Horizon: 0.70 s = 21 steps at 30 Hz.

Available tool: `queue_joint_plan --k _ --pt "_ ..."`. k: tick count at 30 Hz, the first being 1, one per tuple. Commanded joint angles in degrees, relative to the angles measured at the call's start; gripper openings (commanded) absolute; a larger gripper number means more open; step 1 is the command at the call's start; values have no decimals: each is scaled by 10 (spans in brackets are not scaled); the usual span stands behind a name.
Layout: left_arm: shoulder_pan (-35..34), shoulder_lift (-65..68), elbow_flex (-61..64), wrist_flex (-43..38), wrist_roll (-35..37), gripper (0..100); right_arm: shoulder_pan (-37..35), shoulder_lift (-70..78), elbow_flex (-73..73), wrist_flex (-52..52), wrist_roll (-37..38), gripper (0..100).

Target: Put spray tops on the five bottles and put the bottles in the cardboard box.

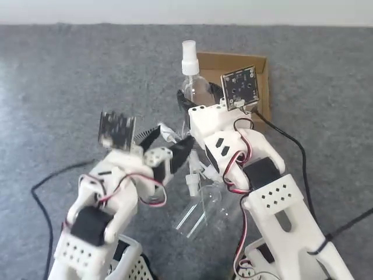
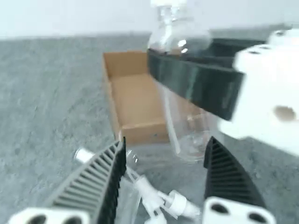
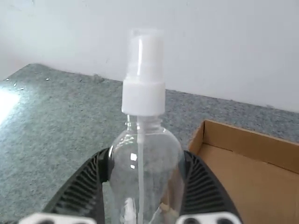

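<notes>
A clear plastic bottle with a white spray top fitted is held upright by the right gripper, its black ribbed fingers closed against the bottle's sides. The bottle is kept just beside the open brown cardboard box, which is set on the grey speckled bench. The left gripper is spread wide with nothing gripped, poised over loose white spray tops — perhaps two, though the blur leaves the count unsure. A second clear bottle is seen lying on its side on the bench between the arms.
</notes>
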Motion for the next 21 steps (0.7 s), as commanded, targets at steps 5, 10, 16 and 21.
queue_joint_plan --k 5,10,16,21 --pt "27 -150 78 -37 -4 261 5 -14 -40 -11 -1 9" --pt "27 -127 87 -57 -4 261 -7 -19 -41 -7 -1 9" --pt "26 -43 93 -118 -4 261 -47 -78 -41 30 1 9" --pt "2 18 87 -158 -3 261 -52 -113 -41 64 4 9"
